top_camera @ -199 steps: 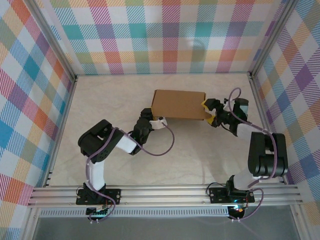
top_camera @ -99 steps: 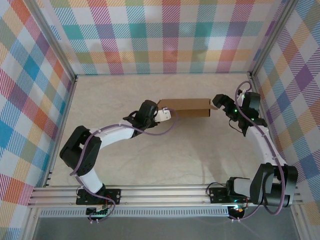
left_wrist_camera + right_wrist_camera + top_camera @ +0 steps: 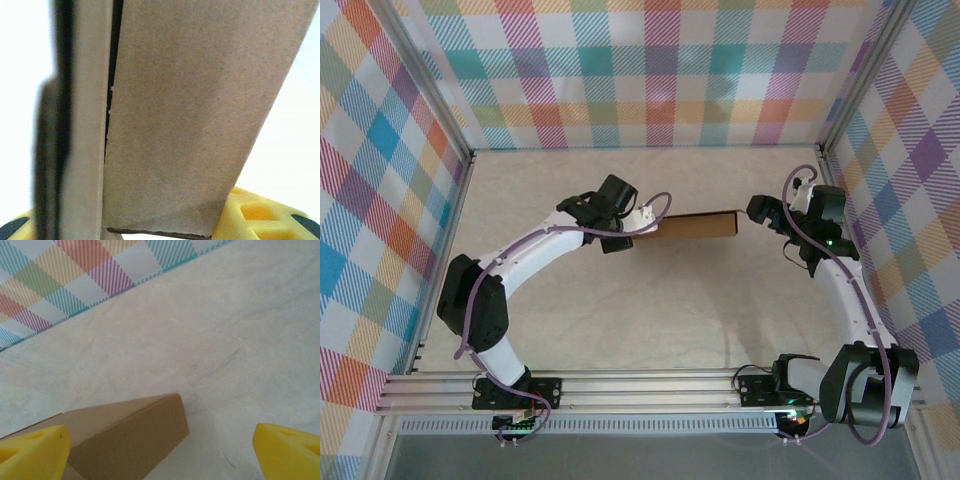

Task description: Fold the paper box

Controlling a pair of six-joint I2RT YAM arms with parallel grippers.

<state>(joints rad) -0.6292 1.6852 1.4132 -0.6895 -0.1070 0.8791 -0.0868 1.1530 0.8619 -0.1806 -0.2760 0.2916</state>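
Well, from my remote seat the plain brown corrugated cardboard box (image 3: 692, 224) is toward the far middle of the pale marbled worktop (image 3: 650, 310), turned so the overhead camera catches it nearly edge-on, a thin strip between the two arms. The left arm's yellow fingers (image 3: 255, 215) are clamped on its left end. The right arm's yellow fingers (image 3: 285, 450) are spread wide just off its right end, one beside a corner, grasping nothing. I judge the box largely formed, and the step in hand to be tipping or steadying it so a last flap can close. Next I would bring the right fingers onto the free end while the left grip holds, without crushing a wall. Which flap is loose I cannot tell: the left wrist view shows a dark gap between two panels, its ends cut off, and whether the box rests on the worktop is unclear.
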